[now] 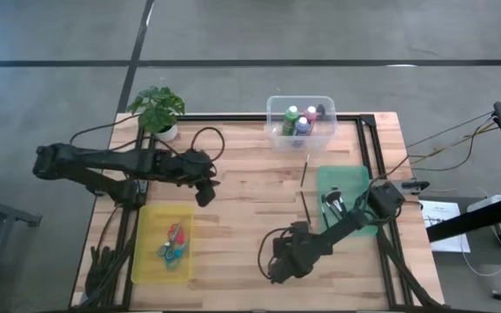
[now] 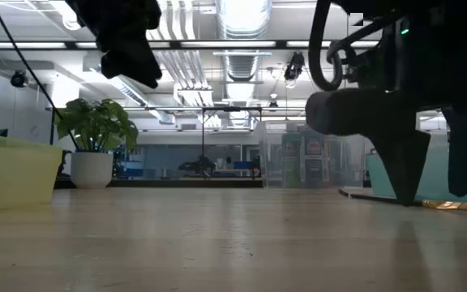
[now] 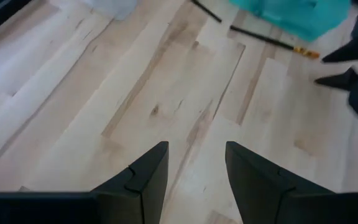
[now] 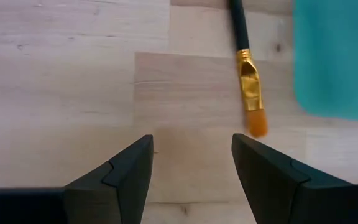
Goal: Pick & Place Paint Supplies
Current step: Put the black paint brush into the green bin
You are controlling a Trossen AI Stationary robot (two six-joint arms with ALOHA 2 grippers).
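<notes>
Your right gripper [image 4: 191, 168] hangs low over bare table [image 4: 73, 74], fingers spread and empty; the dark-handled brush [image 4: 248, 81] lies just beyond them, off to one finger's side, beside the teal tray [image 4: 337, 56]. Your left gripper [image 3: 194, 174], also open, waits farther off.

Floor: we see grey concrete [image 1: 233, 30] crossed by dark lines.
Ceiling: we see bright strip lights [image 2: 242, 16] and exposed ducts.
Table: we see pale wood planks [image 1: 242, 200].
Far room: we make out glass partitions.
</notes>
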